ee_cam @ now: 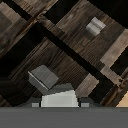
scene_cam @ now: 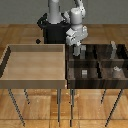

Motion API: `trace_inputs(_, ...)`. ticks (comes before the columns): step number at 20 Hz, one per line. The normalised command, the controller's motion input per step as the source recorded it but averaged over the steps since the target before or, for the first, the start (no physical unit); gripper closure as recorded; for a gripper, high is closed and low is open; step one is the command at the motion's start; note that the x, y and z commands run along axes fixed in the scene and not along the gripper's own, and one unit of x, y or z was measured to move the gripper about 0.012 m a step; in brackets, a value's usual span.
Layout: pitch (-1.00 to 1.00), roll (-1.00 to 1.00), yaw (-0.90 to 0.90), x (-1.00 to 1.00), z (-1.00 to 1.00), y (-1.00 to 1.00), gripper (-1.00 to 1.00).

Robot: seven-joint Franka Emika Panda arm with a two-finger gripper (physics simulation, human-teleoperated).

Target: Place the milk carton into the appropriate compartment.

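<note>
Nearest: light wooden tray [scene_cam: 12, 80] at the exterior view's left, dark divided bin [scene_cam: 95, 63] on its right. Squat grey cube [scene_cam: 84, 73] in bin's near-left compartment. Tall grey piece upright in far-right compartment. Gripper [scene_cam: 77, 50] over far-left compartment; can't tell jaws' state.

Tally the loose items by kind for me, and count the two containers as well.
Squat grey cube: 1
Upright grey pieces, one tall, one small with a pale top, one by the tool: 3
Pale block by the tool, possibly the milk carton: 1
Containers, light tray and dark compartment bin: 2
Total: 7
</note>
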Motion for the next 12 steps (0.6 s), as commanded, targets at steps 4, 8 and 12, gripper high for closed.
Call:
trace_inputs(4,0.00,0.00,0.00,0.00,0.00,0.00,-1.00)
trace_inputs(8,0.00,0.00,0.00,0.00,0.00,0.00,-1.00)
trace_inputs(12,0.00,0.00,0.00,0.00,0.00,0.00,-1.00)
